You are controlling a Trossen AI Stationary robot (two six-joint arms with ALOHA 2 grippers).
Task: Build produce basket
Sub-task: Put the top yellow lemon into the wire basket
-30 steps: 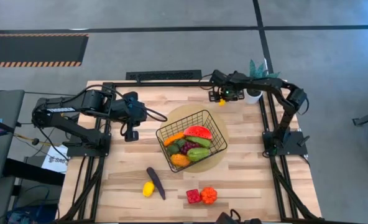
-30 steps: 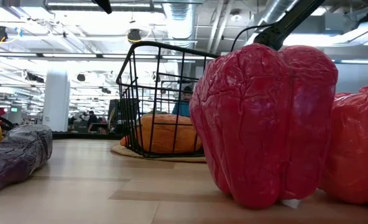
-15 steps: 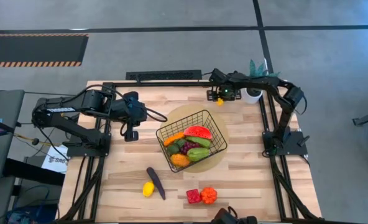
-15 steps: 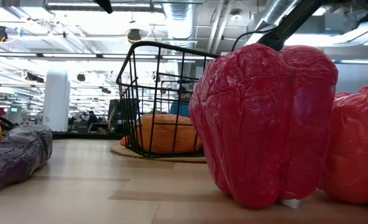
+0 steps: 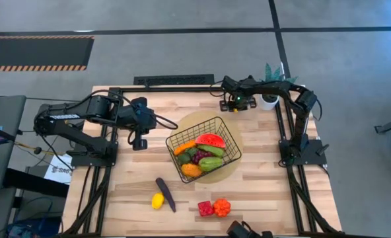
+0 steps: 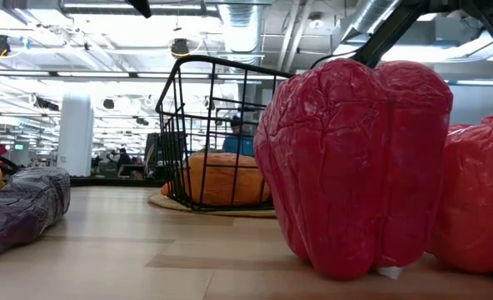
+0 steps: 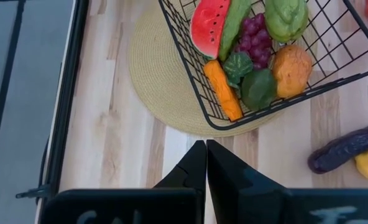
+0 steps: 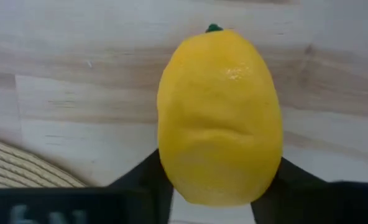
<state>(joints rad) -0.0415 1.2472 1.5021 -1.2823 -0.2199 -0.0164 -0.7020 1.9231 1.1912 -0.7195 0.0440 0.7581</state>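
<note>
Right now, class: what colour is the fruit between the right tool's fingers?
Yellow: a lemon with a small green tip, seen best in the right wrist view.

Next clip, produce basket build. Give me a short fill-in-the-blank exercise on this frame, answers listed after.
1. The right end effector has its fingers on either side of a yellow ____.
2. The basket stands on a round tan ____.
3. On the bare table, the purple eggplant lies next to a second ____.
4. The left end effector has its fingers ____.

Missing words: lemon; mat; lemon; shut
</note>
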